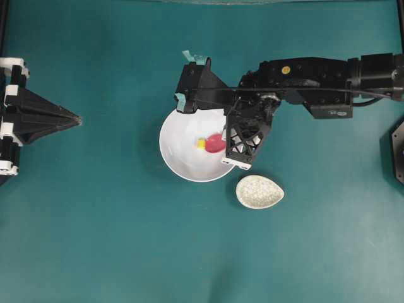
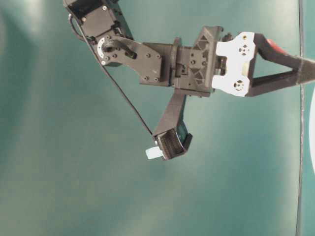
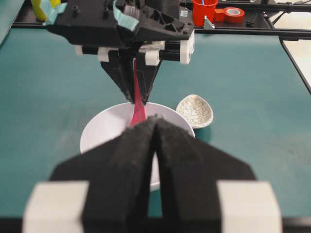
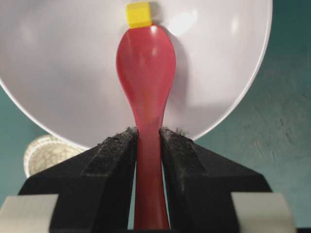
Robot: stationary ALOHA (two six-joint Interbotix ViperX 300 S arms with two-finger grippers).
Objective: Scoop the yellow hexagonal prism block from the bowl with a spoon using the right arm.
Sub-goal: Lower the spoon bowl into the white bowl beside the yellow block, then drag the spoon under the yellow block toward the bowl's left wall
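Right gripper (image 4: 147, 145) jaws pinching spoon (image 4: 146, 73) handle, scoop tip touching yellow block (image 4: 139, 14) at twelve o'clock inside bowl (image 4: 58, 87); left gripper (image 3: 155, 127) jaws pressed together.

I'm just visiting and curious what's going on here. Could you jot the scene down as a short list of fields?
Surface: teal table
Bowl: white bowl, near the table's middle
Block: yellow hexagonal prism block inside the bowl, at the spoon's tip
Spoon: pink-red spoon, scoop in the bowl
Right gripper: shut on the spoon's handle
Left gripper: shut, holds nothing, apart from the bowl
Nearby: speckled spoon rest beside the bowl
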